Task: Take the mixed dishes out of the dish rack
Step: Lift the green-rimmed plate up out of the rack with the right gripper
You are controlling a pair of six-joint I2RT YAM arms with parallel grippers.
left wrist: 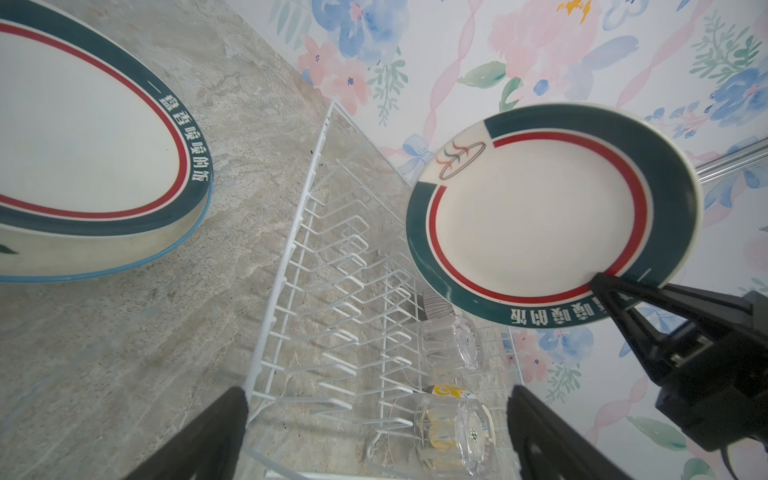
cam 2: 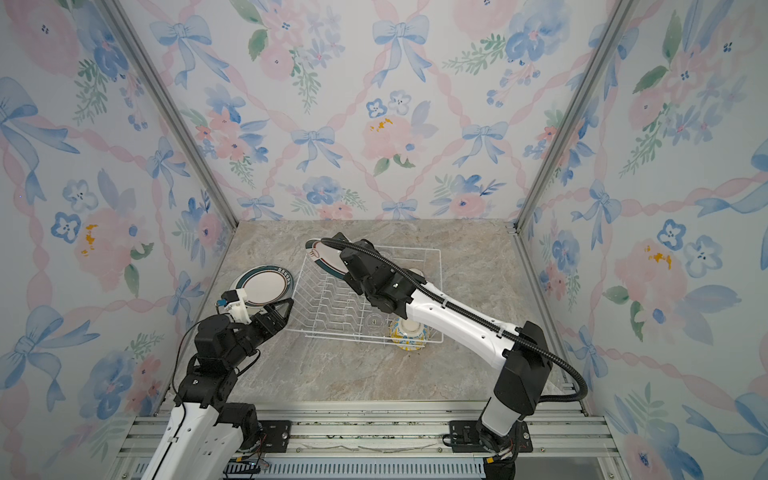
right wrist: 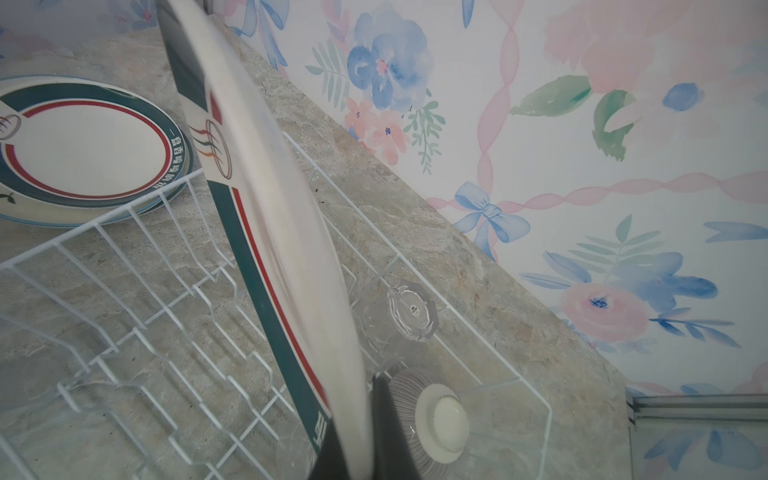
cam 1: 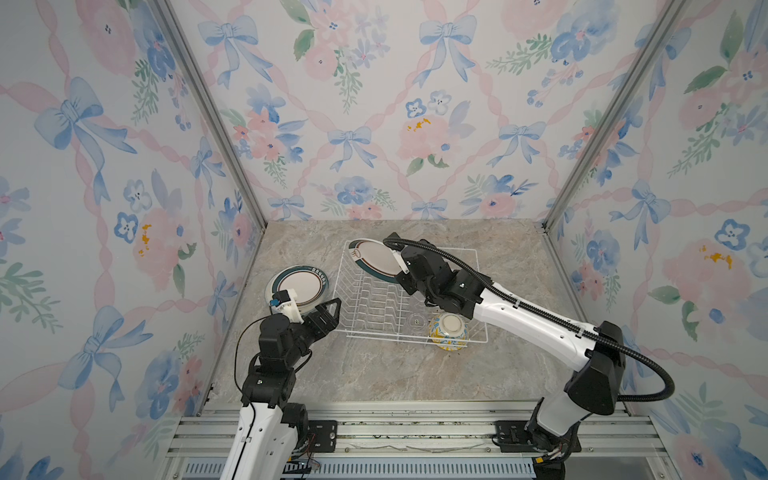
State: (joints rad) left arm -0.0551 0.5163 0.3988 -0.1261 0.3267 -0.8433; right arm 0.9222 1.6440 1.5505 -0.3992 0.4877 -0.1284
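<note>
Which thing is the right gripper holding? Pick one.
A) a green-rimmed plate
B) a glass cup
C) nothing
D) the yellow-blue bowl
A: the right gripper is shut on the edge of the green-rimmed plate, raised over the dish rack.

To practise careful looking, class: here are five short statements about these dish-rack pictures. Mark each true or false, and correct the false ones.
1. The right gripper is shut on a plate. True.
2. The left gripper holds a cup. False: it is open and empty.
3. In both top views, plates are stacked on the table left of the rack. True.
4. The rack is empty. False: two cups and two bowls are in it.
5. The held plate stands between the dividers. False: it is lifted above the rack.
</note>
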